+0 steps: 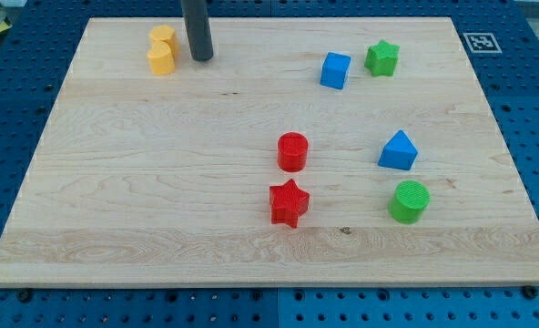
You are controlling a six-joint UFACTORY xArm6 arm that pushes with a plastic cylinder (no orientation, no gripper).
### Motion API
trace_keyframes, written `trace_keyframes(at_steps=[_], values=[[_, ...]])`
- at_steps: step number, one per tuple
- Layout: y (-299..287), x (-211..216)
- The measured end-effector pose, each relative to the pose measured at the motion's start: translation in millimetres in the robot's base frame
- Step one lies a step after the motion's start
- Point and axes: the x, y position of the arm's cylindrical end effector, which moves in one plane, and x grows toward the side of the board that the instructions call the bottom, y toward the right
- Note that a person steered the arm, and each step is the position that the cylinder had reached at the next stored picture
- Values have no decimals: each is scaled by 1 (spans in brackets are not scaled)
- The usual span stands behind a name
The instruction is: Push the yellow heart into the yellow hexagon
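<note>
Two yellow blocks sit touching at the view's top left of the wooden board. The upper one (164, 37) and the lower one (161, 59) are pressed together; I cannot tell which is the heart and which the hexagon. My tip (201, 57) rests on the board just to the right of the pair, a small gap away from them.
A blue cube (335, 70) and a green star (381, 58) lie at the top right. A red cylinder (292, 151) and a red star (289, 202) sit in the middle. A blue triangle (398, 151) and a green cylinder (409, 201) are at the right.
</note>
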Motion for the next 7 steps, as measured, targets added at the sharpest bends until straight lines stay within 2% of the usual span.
trace_keyframes(at_steps=[2,3,4,5,7], values=[[-80,-34],[-80,-38],[-22,-35],[-8,2],[-36,31]])
